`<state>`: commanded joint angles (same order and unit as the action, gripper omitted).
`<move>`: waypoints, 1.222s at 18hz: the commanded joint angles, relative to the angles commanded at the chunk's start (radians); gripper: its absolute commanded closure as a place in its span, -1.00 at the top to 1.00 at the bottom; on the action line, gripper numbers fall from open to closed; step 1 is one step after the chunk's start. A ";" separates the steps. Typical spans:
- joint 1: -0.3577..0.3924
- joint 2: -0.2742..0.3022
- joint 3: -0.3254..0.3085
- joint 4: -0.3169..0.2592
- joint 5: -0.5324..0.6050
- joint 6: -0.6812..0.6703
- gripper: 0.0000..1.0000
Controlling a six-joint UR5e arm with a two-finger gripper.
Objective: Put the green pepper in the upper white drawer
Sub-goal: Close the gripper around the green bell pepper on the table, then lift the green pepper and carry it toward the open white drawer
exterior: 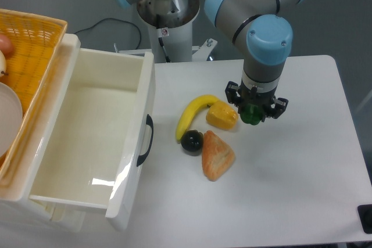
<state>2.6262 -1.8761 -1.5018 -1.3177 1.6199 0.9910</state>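
Note:
The green pepper (251, 115) is right of the middle of the white table, mostly hidden under my gripper (256, 110). The gripper points straight down and its fingers stand close on both sides of the pepper, so it looks shut on it. I cannot tell whether the pepper touches the table. The upper white drawer (87, 94) is pulled open at the left. Its deep inside holds nothing, and its black curved handle (148, 140) faces the fruit.
Just left of the gripper lie a yellow-orange pepper (222, 115), a banana (190, 117), a small black round fruit (191, 141) and a piece of bread (217, 155). A yellow woven basket (32, 45) sits at the far left. The arm's base (168, 21) stands behind the table.

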 joint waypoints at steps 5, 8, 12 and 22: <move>0.006 -0.002 0.026 0.000 -0.026 -0.008 0.01; 0.009 0.009 0.037 -0.002 -0.060 -0.037 0.01; 0.005 0.023 0.049 -0.002 -0.106 -0.120 0.01; -0.008 0.173 0.049 0.002 -0.230 -0.322 0.01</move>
<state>2.6185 -1.7029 -1.4527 -1.3162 1.3899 0.6690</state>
